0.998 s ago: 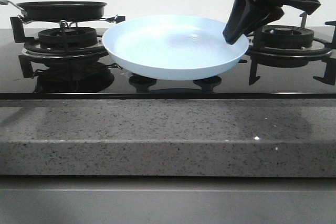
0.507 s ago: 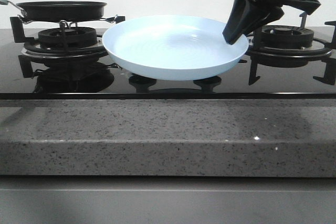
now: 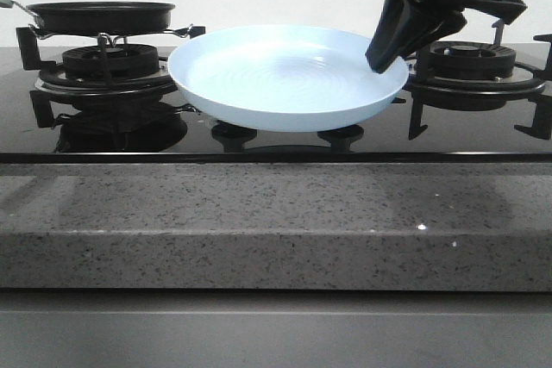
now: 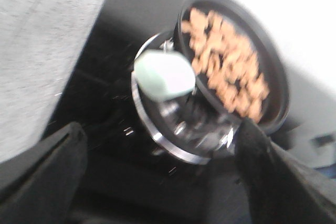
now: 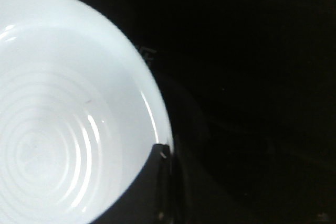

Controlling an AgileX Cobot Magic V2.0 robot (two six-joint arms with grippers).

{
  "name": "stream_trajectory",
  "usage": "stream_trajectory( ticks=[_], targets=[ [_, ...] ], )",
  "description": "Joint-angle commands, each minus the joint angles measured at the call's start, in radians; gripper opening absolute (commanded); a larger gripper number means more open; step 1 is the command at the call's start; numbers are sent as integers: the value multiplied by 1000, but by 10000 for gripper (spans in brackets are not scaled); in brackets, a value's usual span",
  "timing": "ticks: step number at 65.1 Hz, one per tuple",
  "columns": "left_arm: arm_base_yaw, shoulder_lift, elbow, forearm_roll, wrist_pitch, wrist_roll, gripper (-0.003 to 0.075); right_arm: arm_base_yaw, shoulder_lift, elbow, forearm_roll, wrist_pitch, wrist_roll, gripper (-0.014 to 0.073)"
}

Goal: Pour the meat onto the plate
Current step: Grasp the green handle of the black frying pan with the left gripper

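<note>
Black and shiny, the right gripper (image 3: 385,59) comes down from the top right and pinches the right rim of the plate (image 3: 276,84). The right wrist view shows a dark finger (image 5: 157,182) lying over that rim. The plate is pale blue, with round ridges inside and nothing on it. It sits tipped a little, between the two burners of the black stove (image 3: 276,140).

The left gripper (image 4: 157,182) shows only in its own wrist view. Its two dark fingers (image 4: 42,177) are spread wide apart and hold nothing. Past them is the black pan (image 4: 236,66) with the meat (image 4: 226,69) heaped inside, many small tan bits. A pale green handle (image 4: 164,75) sticks out from the pan toward the gripper. In the front view the pan (image 3: 99,16) sits on the left burner (image 3: 108,62), just beside the plate.
</note>
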Motion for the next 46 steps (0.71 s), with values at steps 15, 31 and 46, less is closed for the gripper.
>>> stream_trajectory(
  ticks=[15, 31, 46],
  targets=[
    [18, 142, -37, -497, -50, 209, 567, -1, -31, -25, 8, -27, -10, -68],
    [18, 240, -39, -756, 3, 337, 567, -1, -31, -25, 8, -27, -10, -68],
    [18, 325, -75, -845, 111, 360, 567, -1, -31, -25, 8, -27, -10, -68]
  ],
)
